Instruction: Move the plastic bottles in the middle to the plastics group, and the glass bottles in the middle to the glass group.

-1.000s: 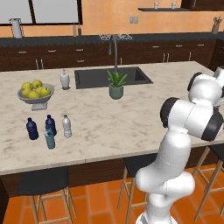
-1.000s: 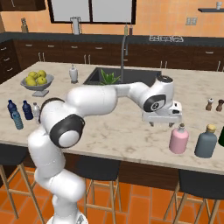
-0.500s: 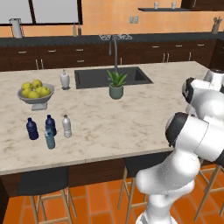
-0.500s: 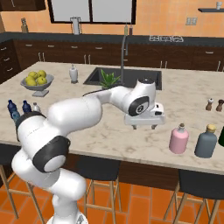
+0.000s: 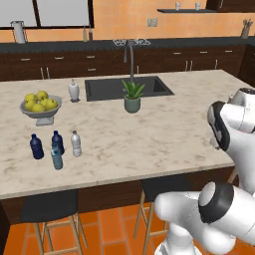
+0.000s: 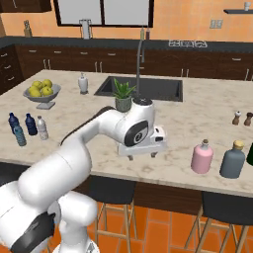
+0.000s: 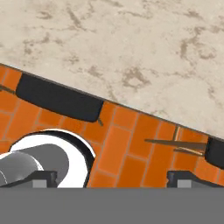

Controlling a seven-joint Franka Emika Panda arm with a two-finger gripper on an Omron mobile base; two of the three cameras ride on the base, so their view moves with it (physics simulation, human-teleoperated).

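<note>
Base views flanking counter; hand view downward.

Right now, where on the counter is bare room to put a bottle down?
The widest bare patch lies between the plant and the slim bottles. Another runs from the open gripper to the pink bottle. It is crowded around the slim bottles, near the fruit bowl.

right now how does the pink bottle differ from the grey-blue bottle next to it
The pink bottle is pale pink with a small dark top; the grey-blue bottle is slate-coloured with a tan stopper. The pink bottle looks a little shorter, and the grey-blue bottle a little taller and broader. The pink bottle stands nearer the open claw, while the grey-blue bottle is on its far side. Both stand upright near the counter's front edge, squat with narrow necks.
</note>
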